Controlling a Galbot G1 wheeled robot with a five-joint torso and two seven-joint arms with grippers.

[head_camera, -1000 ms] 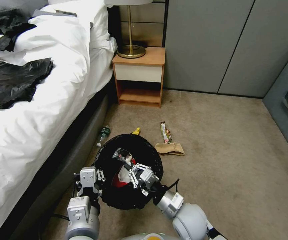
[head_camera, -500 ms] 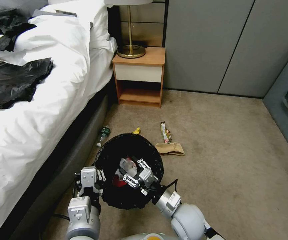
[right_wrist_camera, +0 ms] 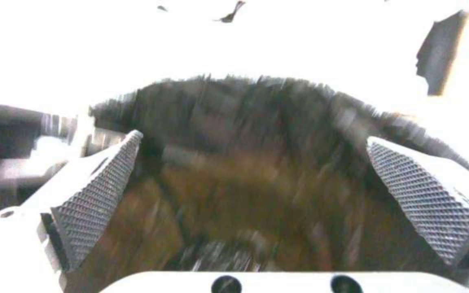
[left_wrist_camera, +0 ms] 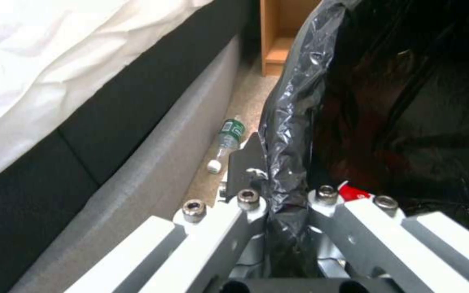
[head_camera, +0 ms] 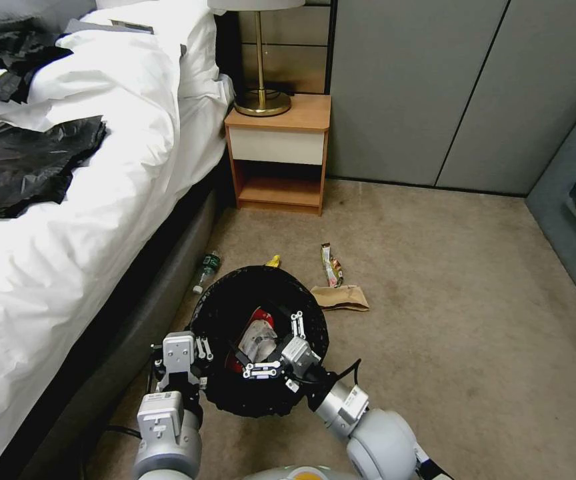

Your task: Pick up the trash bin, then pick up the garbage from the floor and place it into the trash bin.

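Right gripper: the right gripper (head_camera: 279, 341) reaches from the lower right over the mouth of the trash bin (head_camera: 218, 313), its fingers (right_wrist_camera: 96, 191) spread wide with nothing between them; the right wrist view looks down past both ridged pads into the dark, blurred inside of the bin.

Left gripper: the left gripper (head_camera: 203, 349) sits at the bin's near-left rim, pinching the rim with the crinkly black liner bag (left_wrist_camera: 289, 122) folded over it; one finger lies outside the wall, the other inside.

Trash bin: held at the left gripper, beside the bed (head_camera: 68, 220), its opening facing up toward the head camera.

In the bin: a red-and-white wrapper (head_camera: 256, 331) lies inside, just beyond the right gripper's fingertips.

Floor garbage: a green-labelled plastic bottle (head_camera: 205, 271) lies by the bed base; a yellow wrapper (head_camera: 273, 262) peeks out behind the bin's far rim; a snack wrapper (head_camera: 331, 265) and a brown card scrap (head_camera: 340, 297) lie on the carpet (head_camera: 448, 293) to the bin's right, touching each other.

Change: half a second ago the right gripper was less open and lay further left in the bin; its fingers have since spread and turned, and the wrapper now lies free beyond them. The left gripper, the bin and the floor litter have not shifted.
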